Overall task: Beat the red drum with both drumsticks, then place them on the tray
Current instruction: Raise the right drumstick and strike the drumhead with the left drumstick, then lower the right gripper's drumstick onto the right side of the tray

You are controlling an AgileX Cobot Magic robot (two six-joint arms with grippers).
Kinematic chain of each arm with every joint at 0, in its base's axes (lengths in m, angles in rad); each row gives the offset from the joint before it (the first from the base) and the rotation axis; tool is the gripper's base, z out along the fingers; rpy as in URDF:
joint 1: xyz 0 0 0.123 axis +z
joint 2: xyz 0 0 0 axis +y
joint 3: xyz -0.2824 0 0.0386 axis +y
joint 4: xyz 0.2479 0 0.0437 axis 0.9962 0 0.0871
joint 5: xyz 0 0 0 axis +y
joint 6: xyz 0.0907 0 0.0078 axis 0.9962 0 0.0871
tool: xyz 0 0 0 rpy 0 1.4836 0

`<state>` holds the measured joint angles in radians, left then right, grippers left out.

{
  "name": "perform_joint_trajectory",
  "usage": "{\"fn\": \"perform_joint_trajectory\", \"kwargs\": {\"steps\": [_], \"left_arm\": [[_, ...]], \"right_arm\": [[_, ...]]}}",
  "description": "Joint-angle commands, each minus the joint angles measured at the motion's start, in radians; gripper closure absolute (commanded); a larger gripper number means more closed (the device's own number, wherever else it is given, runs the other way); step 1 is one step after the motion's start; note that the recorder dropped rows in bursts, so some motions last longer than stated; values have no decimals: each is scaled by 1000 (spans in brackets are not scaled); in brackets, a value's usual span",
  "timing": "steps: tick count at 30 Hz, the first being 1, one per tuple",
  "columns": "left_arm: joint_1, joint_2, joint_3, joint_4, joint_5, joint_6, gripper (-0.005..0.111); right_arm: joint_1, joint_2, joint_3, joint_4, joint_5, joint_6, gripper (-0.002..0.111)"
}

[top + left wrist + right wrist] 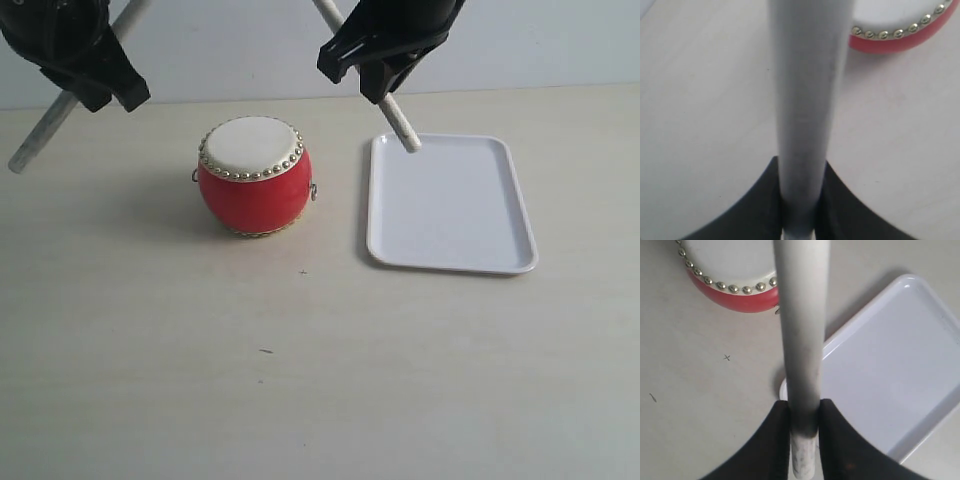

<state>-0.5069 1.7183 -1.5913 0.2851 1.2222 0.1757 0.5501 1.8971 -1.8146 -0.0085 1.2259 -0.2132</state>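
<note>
Exterior view: the red drum (254, 190) is seen upright on the surface (300, 350), left of centre. The tray (450, 205) is located flat beside it on the right, apart from it. The left drumstick (40, 135) is clamped in the left end effector (112, 97), left of the drum. The right drumstick (400, 125) is clamped in the right end effector (352, 82), its tip held in the air, clear of the table and tray.

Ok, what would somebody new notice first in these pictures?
The small round-bellied red drum with cream skin and gold studs stands on the pale table, beside a flat white rectangular plastic tray. Above, the black left gripper and right gripper each clamp one of two slim pale wooden drumsticks, angled downward.
</note>
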Motion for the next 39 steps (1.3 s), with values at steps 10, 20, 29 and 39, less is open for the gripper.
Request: {"fn": "perform_joint_trajectory", "kwargs": {"steps": [10, 20, 29, 39], "left_arm": [[-4, -9, 37, -138, -148, -139, 107], [-4, -9, 275, -133, -483, -128, 107], [9, -11, 393, -117, -739, -106, 107], [9, -44, 393, -121, -702, -108, 107]], "right_arm": [[-3, -8, -7, 1, -5, -31, 108], [-6, -8, -7, 1, -5, -72, 108], [-114, 22, -7, 34, -5, 66, 108], [-266, 155, -7, 110, -5, 311, 108]]}}
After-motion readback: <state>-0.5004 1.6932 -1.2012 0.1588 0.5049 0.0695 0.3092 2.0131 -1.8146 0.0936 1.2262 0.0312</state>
